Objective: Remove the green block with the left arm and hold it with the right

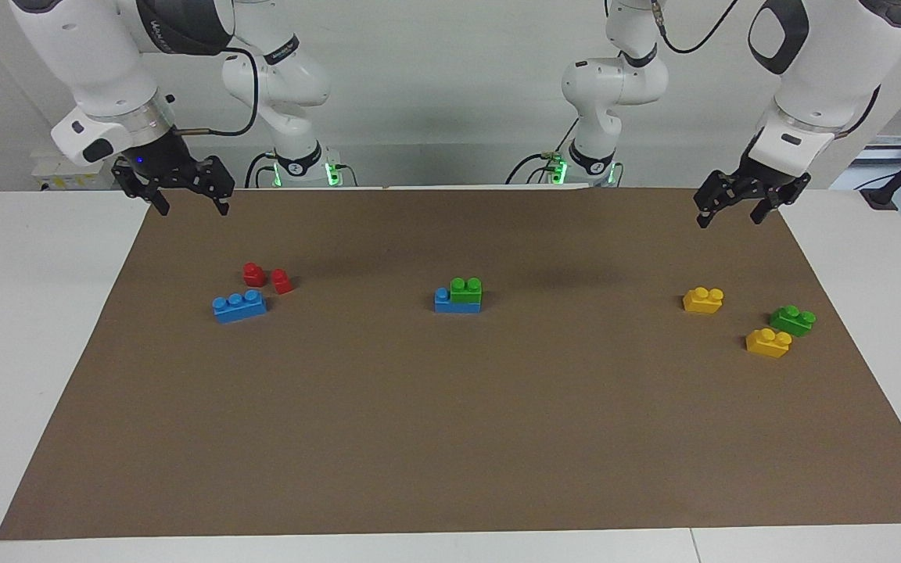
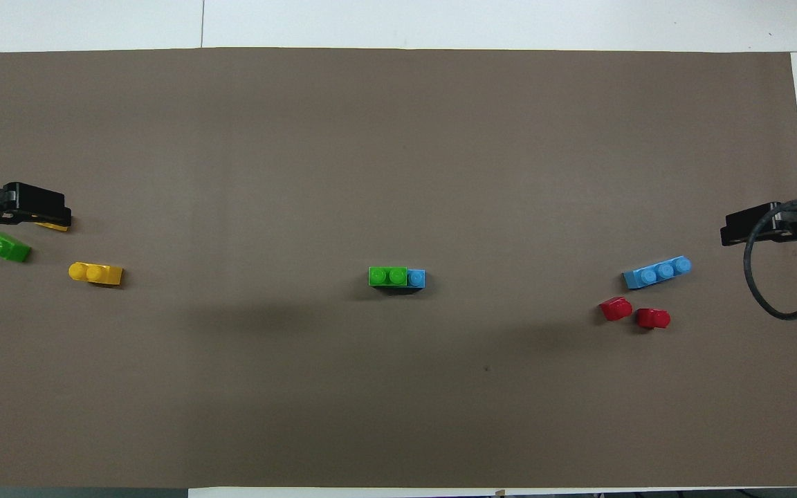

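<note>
Both sets of jaws wide open, nothing held. Left gripper point(image 1: 726, 211) hangs up in the air over the brown mat point(image 1: 450, 438) at the left arm's end; right gripper point(image 1: 171, 195) likewise over the mat at the right arm's end. Both look parked, well apart from the work, prob so the middle stays clear for the cameras. Target: green block point(image 1: 466, 290) sits mid-mat, stacked on a blue brick point(image 1: 457, 303), covering two of its studs w/ one blue stud left bare toward the right arm's end. That layout fits the split: right arm can pin the blue base by the exposed end while left pulls the green straight up; w/o a hold the base would likely lift along. Not started yet, imo. Distractors: a loose green block point(image 1: 792, 320) near the left arm's end, beside two yellow bricks point(image 1: 703, 300) point(image 1: 768, 342), already free, so not the one to remove. At the right arm's end: second blue brick point(image 1: 239, 306) and two small red bricks point(image 1: 253, 274) point(image 1: 282, 281), red ones nearer the robots. White desk point(image 1: 36, 328) shows round the mat.
</note>
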{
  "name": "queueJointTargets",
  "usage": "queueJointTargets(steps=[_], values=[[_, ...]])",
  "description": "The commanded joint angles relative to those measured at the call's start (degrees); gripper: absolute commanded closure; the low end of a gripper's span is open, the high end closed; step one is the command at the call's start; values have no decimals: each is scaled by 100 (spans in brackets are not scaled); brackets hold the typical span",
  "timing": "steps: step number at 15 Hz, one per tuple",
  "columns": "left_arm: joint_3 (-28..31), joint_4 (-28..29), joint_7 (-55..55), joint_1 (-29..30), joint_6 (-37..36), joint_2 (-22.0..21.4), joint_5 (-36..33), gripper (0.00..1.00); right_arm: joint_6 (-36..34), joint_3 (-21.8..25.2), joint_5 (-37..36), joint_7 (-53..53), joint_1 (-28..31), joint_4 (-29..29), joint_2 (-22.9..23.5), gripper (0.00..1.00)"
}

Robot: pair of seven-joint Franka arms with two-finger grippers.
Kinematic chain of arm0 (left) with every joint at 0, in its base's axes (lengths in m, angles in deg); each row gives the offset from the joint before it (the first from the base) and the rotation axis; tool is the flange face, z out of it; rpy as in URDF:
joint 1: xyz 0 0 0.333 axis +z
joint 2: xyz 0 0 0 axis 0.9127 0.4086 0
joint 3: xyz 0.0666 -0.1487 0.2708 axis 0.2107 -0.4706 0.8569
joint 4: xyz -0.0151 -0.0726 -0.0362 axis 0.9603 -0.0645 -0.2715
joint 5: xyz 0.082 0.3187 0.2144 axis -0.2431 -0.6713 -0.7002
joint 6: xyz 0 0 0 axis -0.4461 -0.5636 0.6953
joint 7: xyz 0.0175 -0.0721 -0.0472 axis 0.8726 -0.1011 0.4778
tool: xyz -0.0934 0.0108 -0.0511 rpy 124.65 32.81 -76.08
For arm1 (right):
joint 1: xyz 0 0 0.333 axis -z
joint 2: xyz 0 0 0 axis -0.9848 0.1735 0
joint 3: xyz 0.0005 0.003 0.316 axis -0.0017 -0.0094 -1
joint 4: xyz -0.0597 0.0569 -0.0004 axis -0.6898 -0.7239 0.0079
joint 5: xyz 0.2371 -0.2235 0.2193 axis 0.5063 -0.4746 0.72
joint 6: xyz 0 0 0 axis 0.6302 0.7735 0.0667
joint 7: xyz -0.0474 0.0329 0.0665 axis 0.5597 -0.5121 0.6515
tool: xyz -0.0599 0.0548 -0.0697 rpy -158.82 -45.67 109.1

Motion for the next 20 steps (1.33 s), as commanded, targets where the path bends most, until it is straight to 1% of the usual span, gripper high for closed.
queueJointTargets(steps=[1,7,17,20], values=[[45,149,51,-60,-80,-159,86,0,36,-48,83,149,95,67,-36,0],[45,149,69,-69,-168,-168,86,0,177,-39,83,106,104,32,-19,0],[37,149,78,-95,-379,-203,86,0,125,-39,39,158,25,49,-36,0],[37,149,104,-95,-379,-194,86,0,177,-83,56,-34,-28,75,-45,0]])
